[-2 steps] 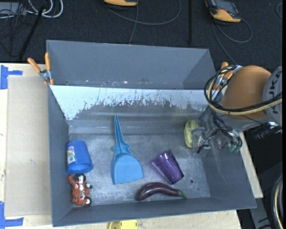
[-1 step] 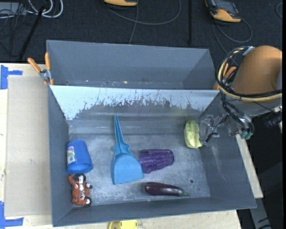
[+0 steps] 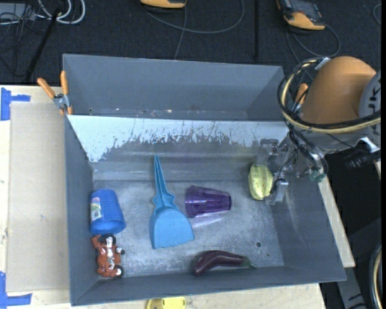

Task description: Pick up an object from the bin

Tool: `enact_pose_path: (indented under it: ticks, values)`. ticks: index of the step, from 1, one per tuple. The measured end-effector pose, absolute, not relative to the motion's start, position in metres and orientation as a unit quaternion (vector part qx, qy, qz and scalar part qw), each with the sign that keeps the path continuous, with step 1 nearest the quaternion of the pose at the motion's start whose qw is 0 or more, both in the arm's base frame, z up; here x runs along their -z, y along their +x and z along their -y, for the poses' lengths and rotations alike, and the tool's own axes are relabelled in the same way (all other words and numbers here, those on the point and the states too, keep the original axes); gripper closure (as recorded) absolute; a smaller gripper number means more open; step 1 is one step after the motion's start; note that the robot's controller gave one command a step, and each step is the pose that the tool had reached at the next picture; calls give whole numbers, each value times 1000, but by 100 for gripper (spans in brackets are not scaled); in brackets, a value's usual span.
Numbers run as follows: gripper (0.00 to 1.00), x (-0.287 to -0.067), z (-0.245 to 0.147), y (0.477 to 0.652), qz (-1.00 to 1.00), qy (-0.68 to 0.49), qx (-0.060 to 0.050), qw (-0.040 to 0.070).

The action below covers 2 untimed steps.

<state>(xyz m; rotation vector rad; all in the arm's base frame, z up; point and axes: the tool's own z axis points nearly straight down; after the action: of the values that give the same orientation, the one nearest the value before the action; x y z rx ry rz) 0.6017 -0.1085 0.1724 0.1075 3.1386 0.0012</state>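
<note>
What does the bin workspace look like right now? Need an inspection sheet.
Surface: grey bin, floor scuffed, things spread apart, not heaped.
Job's things: yellow-green fruit on the bin's right side, right beside the end effector; contact cannot be told.
Clutter: blue cup, orange toy, blue scoop, purple cup on its side, dark eggplant.
Grippers: end effector down inside the bin at its right wall; open or shut cannot be told.
Cables: cables looped round the arm's orange cover; more lie behind the bin.
Surroundings: dark floor beyond the far wall.
</note>
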Motion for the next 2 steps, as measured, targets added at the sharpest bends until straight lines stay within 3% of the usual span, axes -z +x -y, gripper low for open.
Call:
enact_pose_path:
  ticks: [1, 2]
  values:
    - [0, -151, 101, 608, -999, 51, -1, 0]
    - [0, -95, 40, 567, -999, 48, 0, 1]
